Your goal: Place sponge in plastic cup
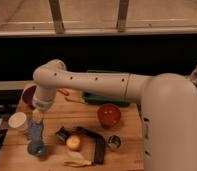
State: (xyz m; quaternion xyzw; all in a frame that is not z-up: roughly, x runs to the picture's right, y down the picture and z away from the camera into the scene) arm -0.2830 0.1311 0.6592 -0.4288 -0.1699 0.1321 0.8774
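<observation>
— Wooden tabletop (53, 114), left side: what does the end effector (37, 118) hold?
— It grips the sponge (34, 131) upright, directly over the plastic cup (36, 148). A white cup (17, 121) stands just beside; black bar (95, 145) and red bowl (109, 114) are farther right.

pincer (37, 117) gripping soft sponge (34, 131) over plastic cup (36, 148), matt wooden table (128, 156)
</observation>
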